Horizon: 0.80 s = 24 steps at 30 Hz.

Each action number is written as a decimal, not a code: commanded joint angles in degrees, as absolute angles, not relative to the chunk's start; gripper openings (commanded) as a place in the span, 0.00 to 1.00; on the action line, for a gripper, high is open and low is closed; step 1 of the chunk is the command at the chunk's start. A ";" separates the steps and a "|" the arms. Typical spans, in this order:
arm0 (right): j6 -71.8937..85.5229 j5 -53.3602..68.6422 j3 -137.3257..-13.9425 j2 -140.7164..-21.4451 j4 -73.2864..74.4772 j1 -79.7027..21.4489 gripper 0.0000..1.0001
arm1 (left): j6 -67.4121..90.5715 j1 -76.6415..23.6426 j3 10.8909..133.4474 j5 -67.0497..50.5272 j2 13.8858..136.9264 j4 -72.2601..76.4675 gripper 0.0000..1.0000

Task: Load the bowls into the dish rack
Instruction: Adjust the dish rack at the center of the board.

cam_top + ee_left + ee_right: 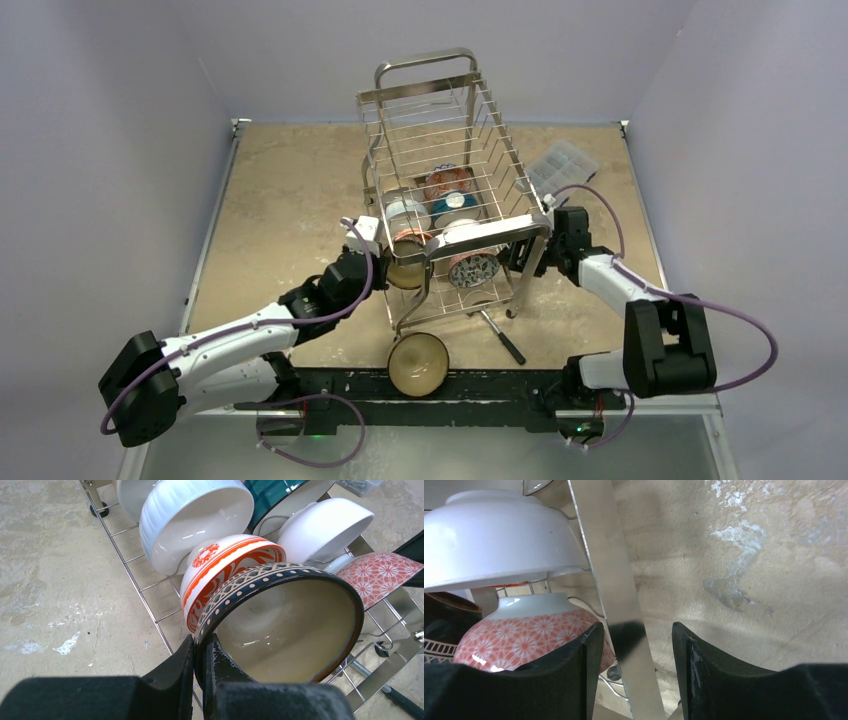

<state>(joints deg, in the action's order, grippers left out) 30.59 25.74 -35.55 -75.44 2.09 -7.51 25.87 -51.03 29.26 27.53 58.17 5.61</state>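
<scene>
Chrome dish rack [420,92] stands mid-tabletop [280,200]. Left claw [200,647] pinched tight on rim of dark brown bowl [290,625], tilting it on edge against red-and-white bowl [225,565] in lower tier, likely to nest. Right claw [636,630] gapes astride rack post [614,580], gripping nothing, probably bracing. Copper-brown bowl [418,362] sits by near edge, unloaded.

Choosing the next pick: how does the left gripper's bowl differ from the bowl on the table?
The held bowl is pinched at its rim by the left gripper, tilted at the dish rack; the table bowl lies free. The held bowl wears a patterned dark band; the table bowl looks plain brown. Both are cream inside.
</scene>
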 commanded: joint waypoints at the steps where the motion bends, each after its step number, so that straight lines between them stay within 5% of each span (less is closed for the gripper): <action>1: 30.01 32.03 -35.24 -79.49 -3.61 -7.76 0.54 | 25.91 -51.38 30.00 29.11 56.80 12.45 0.00; 11: 37.09 41.97 -33.81 -86.18 -17.28 -7.74 0.00 | 25.75 -51.38 30.49 32.63 55.20 11.11 0.00; 24: 52.55 38.35 -36.01 -93.74 -34.56 -7.73 0.00 | 19.97 -51.32 30.41 39.22 54.84 14.54 0.00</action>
